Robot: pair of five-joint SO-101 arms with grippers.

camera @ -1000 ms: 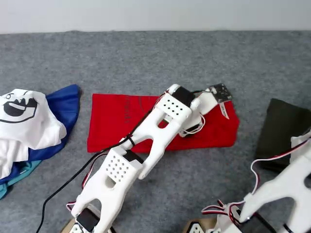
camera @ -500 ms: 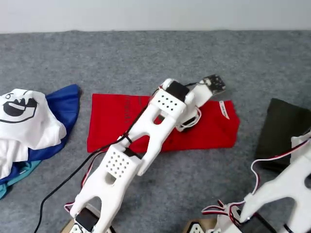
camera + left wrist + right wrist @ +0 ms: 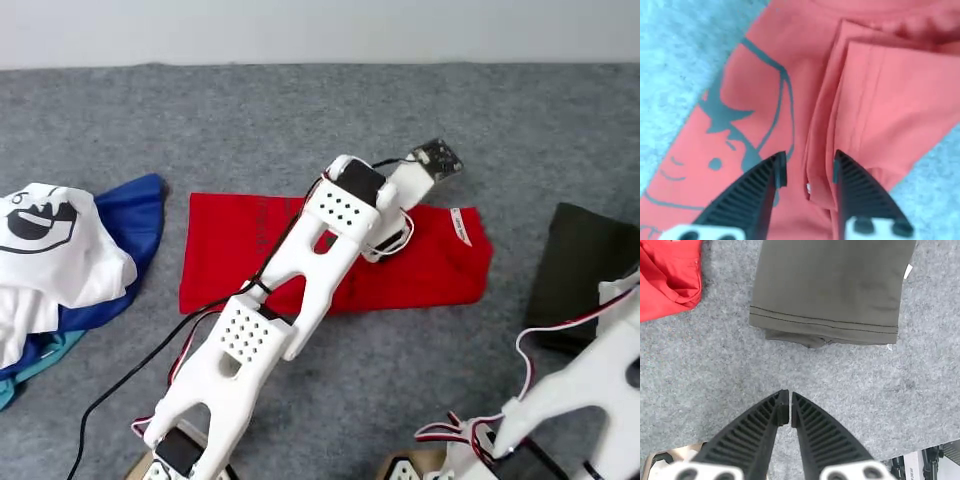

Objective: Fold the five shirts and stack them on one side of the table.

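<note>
The red cotton shirt (image 3: pixel 240 250) lies flat at mid-table on the grey felt-like table covering (image 3: pixel 300 130), already doubled into a long band. Its long axis runs side to side across the high view; the end bearing a small white label (image 3: pixel 460 226) points toward the dark olive folded shirt (image 3: pixel 580 270), the other end toward the heap of unfolded shirts. The left gripper (image 3: pixel 805 170) hangs directly above the red shirt near its labelled end, over a layered fold edge and beside a dark printed figure (image 3: pixel 747 107); its claw is open by a narrow gap and has hold of nothing. The right gripper (image 3: pixel 790 407) sits high over bare covering just short of the dark olive shirt, jaws closed together and empty. The heap comprises a white shirt with black print (image 3: pixel 60 250) on top of a blue shirt (image 3: pixel 135 215), with a teal one (image 3: pixel 30 360) under them. Assessment: the red shirt's crosswise fold is the step in hand. The next move calls for lowering the claw onto the layered edge and pinching every layer, then carrying that end along the long axis.
</note>
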